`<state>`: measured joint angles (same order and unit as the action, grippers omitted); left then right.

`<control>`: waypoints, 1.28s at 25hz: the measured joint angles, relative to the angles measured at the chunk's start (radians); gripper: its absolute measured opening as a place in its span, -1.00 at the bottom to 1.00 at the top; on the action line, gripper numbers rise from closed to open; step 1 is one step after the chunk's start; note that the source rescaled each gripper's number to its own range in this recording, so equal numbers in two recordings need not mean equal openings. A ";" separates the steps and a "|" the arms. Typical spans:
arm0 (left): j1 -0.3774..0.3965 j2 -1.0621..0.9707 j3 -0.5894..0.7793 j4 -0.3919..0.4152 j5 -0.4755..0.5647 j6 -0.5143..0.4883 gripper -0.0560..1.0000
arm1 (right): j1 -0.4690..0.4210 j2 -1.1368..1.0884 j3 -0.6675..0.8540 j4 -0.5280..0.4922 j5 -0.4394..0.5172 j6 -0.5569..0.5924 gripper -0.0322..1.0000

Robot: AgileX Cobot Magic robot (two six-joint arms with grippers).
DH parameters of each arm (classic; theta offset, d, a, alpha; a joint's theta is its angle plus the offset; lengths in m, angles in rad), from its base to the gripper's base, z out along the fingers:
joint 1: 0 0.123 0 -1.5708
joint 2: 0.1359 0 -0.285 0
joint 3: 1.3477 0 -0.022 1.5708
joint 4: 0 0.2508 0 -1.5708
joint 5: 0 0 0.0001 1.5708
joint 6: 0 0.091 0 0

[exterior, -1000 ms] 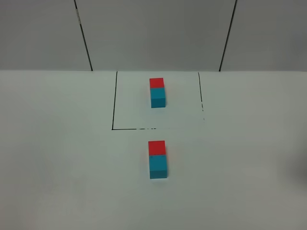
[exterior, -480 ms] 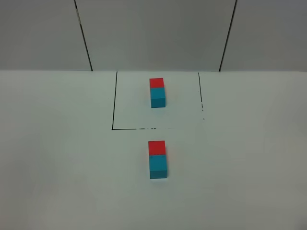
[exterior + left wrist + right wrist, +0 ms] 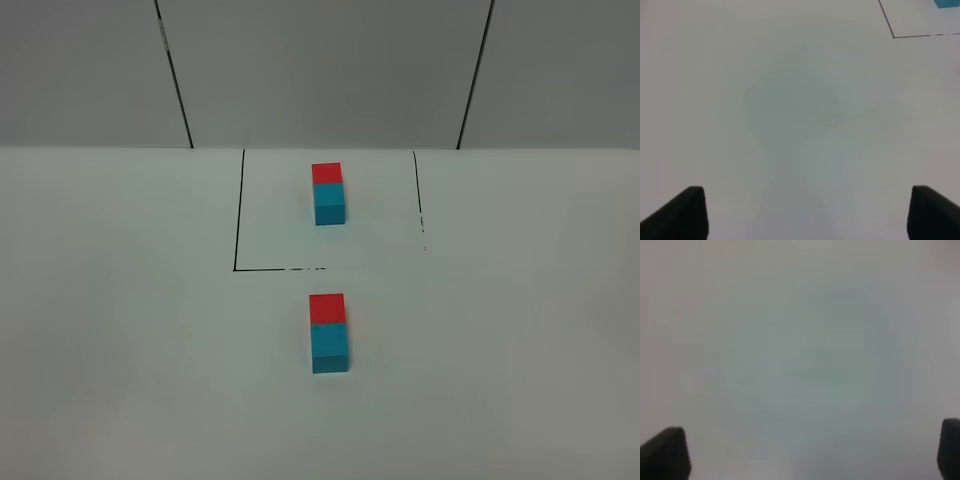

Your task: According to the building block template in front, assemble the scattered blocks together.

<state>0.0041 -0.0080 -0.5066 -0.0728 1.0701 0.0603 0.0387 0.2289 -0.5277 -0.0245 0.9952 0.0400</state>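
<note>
Standing joined on the white table [image 3: 120, 330], the red cube [image 3: 326, 308] touches the teal cube [image 3: 331, 349] below the building block template [image 3: 328, 193], while the left gripper [image 3: 802, 212] and right gripper [image 3: 812, 452] gape empty.

Lab test bench: plain white table [image 3: 120, 330], taped outline [image 3: 238, 215], grey panel wall [image 3: 320, 70].

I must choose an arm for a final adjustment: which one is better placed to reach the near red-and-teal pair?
Left, probably: past the open left gripper the outline corner and a teal edge of the template show. The right gripper, also open, faces only bare table.
</note>
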 joint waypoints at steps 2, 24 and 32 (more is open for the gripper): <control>0.000 0.000 0.000 0.000 0.000 0.000 0.77 | 0.002 -0.047 0.001 0.002 0.003 -0.010 1.00; 0.000 0.000 0.000 0.000 0.000 0.002 0.77 | 0.004 -0.235 0.028 -0.014 0.057 -0.020 1.00; 0.000 0.000 0.000 0.000 0.000 0.002 0.77 | -0.007 -0.235 0.028 -0.025 0.057 -0.002 1.00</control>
<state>0.0041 -0.0080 -0.5066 -0.0728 1.0701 0.0622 0.0316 -0.0065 -0.5000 -0.0499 1.0520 0.0383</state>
